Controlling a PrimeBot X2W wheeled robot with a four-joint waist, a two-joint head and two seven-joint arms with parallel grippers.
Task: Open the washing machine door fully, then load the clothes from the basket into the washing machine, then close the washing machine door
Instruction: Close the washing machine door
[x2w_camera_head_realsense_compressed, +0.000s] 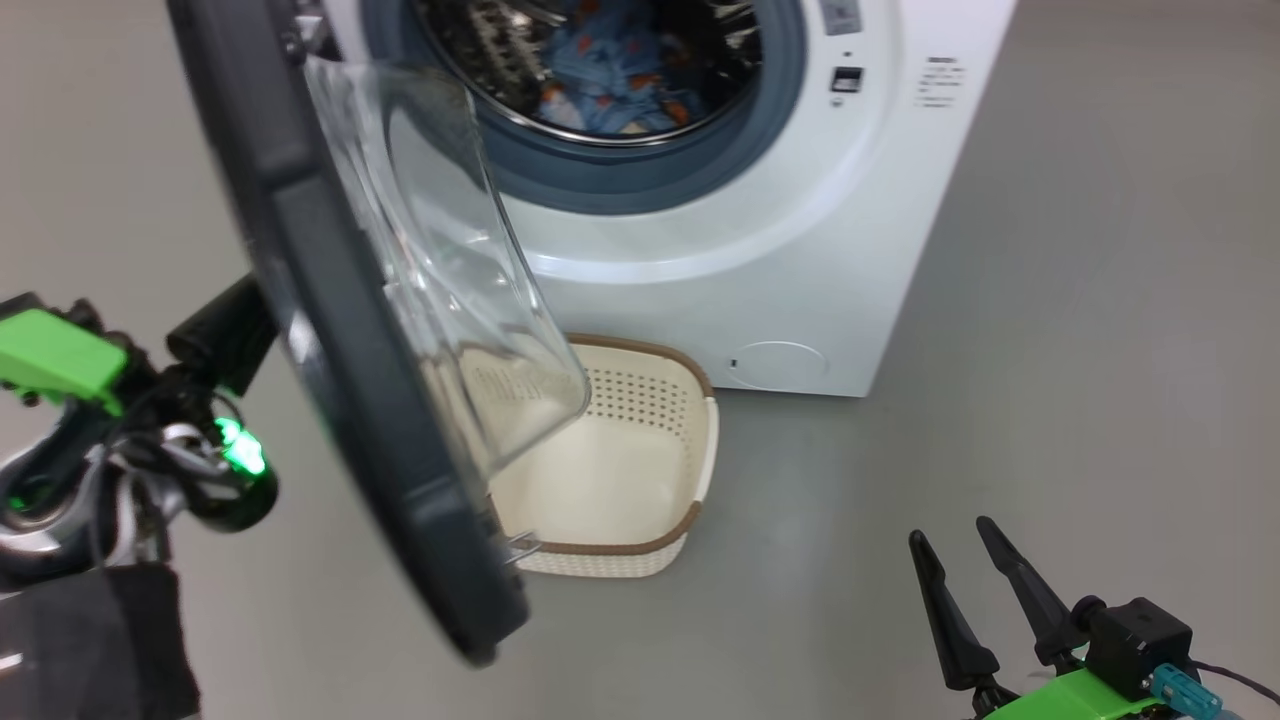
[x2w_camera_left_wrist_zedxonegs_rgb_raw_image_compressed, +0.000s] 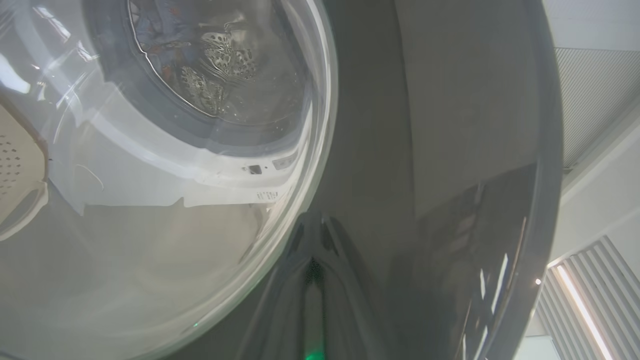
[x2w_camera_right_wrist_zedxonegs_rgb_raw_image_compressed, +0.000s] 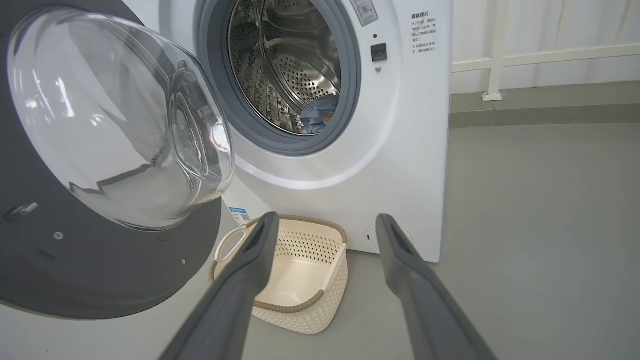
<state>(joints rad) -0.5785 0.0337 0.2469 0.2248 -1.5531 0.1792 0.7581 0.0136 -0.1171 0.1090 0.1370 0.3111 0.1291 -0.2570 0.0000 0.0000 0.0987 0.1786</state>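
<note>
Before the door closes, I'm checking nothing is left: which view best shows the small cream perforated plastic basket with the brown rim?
Head view: it looks down into the cream basket, floor bare, though the door glass overlaps its left side. Right wrist view sees it from lower, partly behind a finger; left wrist view catches one corner.

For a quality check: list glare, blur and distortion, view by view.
Head view: door close and soft, its glass warping the basket. Left wrist view: glossy rim mirrors ceiling lights; drum hazy through glass. Right wrist view: sharp, with highlights on glass.
</note>
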